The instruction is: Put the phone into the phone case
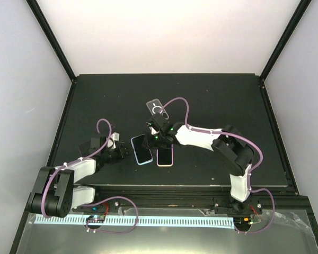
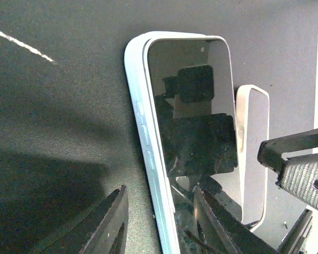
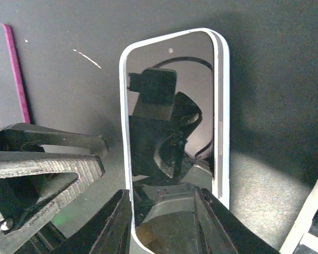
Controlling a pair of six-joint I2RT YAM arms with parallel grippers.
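Near rail (image 1: 148, 219): pale notched strip along a black metal bar, at the arm bases.
Left gripper (image 2: 159, 189): hard black plastic fingers (image 2: 108, 227), spread; straddles one long edge of a slim rectangular phone (image 1: 142, 149), a gap showing beside the rim, so closed on nothing.
Phone: glossy black screen full of reflections, pale blue rounded rim, three small raised buttons (image 2: 146, 132) along one side; lies slanted midway across the matte black table (image 1: 217, 100), nearer than the clear plastic phone case (image 1: 157, 109) and apart from it.
Neighbour: second dark glossy slab (image 1: 165, 157) with a pink rim, just beside the phone on the right arm's side; touching or not, cannot tell.
Right gripper (image 3: 163, 193): black fingers parted over one end of the phone, screen visible between them; clamps nothing. Ribbed grey pad (image 2: 302, 180) on one finger.
Case: rounded corners, white ring on its back; lies flat and empty just beyond the right gripper.
Cables (image 1: 177, 101): smooth mauve, looping over white-and-black arms (image 1: 196, 136).
Table: finely grained, one thin pale scratch (image 2: 21, 42).
Room: plain pale lilac walls (image 1: 21, 79); black frame posts (image 1: 50, 34) rising from the table's far corners.
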